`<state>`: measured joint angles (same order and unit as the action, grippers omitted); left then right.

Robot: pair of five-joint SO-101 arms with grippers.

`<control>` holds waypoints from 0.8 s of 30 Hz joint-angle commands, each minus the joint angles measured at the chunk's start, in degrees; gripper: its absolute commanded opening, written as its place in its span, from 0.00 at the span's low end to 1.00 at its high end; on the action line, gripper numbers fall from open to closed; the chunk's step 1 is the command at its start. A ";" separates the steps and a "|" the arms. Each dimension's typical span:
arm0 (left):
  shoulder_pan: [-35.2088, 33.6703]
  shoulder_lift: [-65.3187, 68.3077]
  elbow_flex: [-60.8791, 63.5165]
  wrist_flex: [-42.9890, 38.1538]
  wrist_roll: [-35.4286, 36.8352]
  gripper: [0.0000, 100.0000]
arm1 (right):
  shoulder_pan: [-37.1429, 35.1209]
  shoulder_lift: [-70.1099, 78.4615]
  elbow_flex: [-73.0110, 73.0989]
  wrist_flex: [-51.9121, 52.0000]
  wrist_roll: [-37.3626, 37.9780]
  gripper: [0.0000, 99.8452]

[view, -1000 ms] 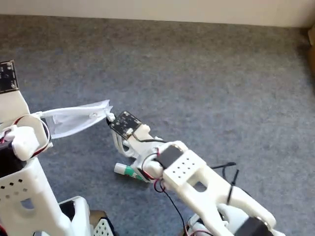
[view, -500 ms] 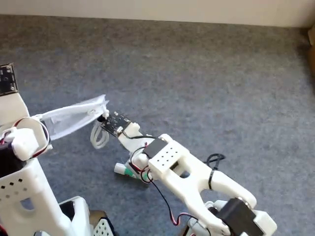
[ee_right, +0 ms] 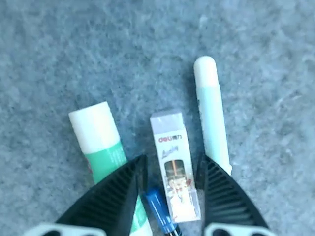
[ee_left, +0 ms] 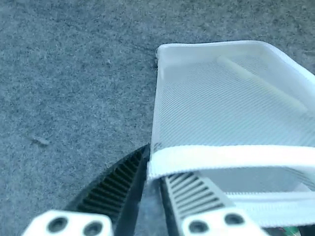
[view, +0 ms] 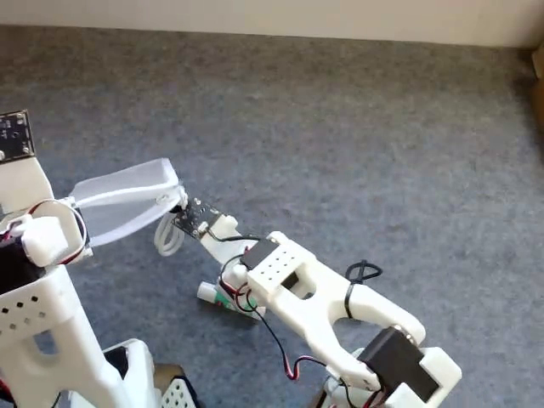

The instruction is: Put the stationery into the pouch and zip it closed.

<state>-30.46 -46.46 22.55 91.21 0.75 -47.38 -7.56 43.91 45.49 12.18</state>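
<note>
My left gripper [ee_left: 153, 164] is shut on the white band at the edge of the mesh pouch [ee_left: 221, 103] and holds the pouch [view: 127, 200] off the carpet at the left. On the carpet lie a glue stick [ee_right: 101, 140] with a green body, a small boxed eraser [ee_right: 174, 162], a pale green pen [ee_right: 211, 115] and a blue item [ee_right: 158, 209] partly hidden by the eraser. My right gripper [ee_right: 170, 169] is open above them, its fingers on either side of the eraser. The glue stick's white cap [view: 208, 292] pokes out from under the right arm.
Grey carpet covers the whole floor, with a pale wall strip [view: 272, 17] at the far edge. The left arm's white base [view: 51, 340] stands at the near left. The right arm's body [view: 340, 314] crosses the near middle.
The right arm has moved only a little, its gripper still close to the pouch's free end. The left arm has turned the pouch so its side shows broader.
</note>
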 commanded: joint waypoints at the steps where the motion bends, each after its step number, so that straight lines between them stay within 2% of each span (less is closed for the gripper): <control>1: -0.40 0.04 -0.22 -0.88 0.44 0.01 | -0.75 0.40 -1.54 0.04 0.79 0.10; 5: -0.40 0.04 -0.22 -0.88 0.44 0.01 | -0.31 -0.40 -1.45 0.57 0.79 0.01; 16: -0.40 0.04 -0.31 -0.88 0.44 0.01 | 6.81 -15.34 -1.36 9.63 0.79 0.01; 24: -0.40 0.04 -0.22 -0.88 0.44 0.01 | 18.24 -16.13 -1.89 10.24 0.79 0.01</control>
<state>-30.29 -46.46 22.64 91.21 0.75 -33.76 -22.77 44.09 55.34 12.26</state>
